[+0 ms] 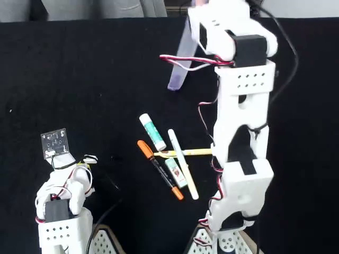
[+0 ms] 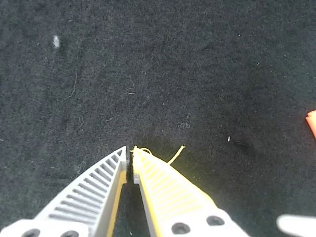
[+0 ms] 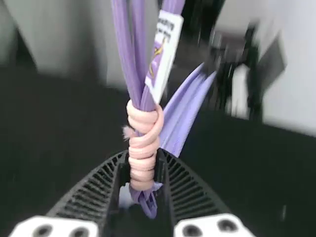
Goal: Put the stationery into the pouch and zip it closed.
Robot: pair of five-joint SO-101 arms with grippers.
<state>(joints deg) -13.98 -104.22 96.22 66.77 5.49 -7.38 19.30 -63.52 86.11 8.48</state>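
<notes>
My right gripper (image 3: 142, 174) is shut on the purple pouch (image 3: 138, 59) at its pink cord loop (image 3: 143, 140), holding it up off the table. In the high view the pouch (image 1: 180, 55) hangs at the back, beside the raised right arm (image 1: 243, 106). The stationery lies loose mid-table: a glue stick (image 1: 152, 132), an orange marker (image 1: 159, 168), a white pen (image 1: 183, 164), a yellow pencil (image 1: 186, 152) and a small green-white piece (image 1: 175, 172). My left gripper (image 2: 131, 154) is shut and empty, just over bare black cloth. The left arm (image 1: 63, 201) sits at the front left.
The table is covered in black cloth (image 1: 79, 79). The marker's orange end (image 2: 311, 122) shows at the edge of the left wrist view. Red and white cables (image 1: 185, 62) trail from the right arm near the pouch.
</notes>
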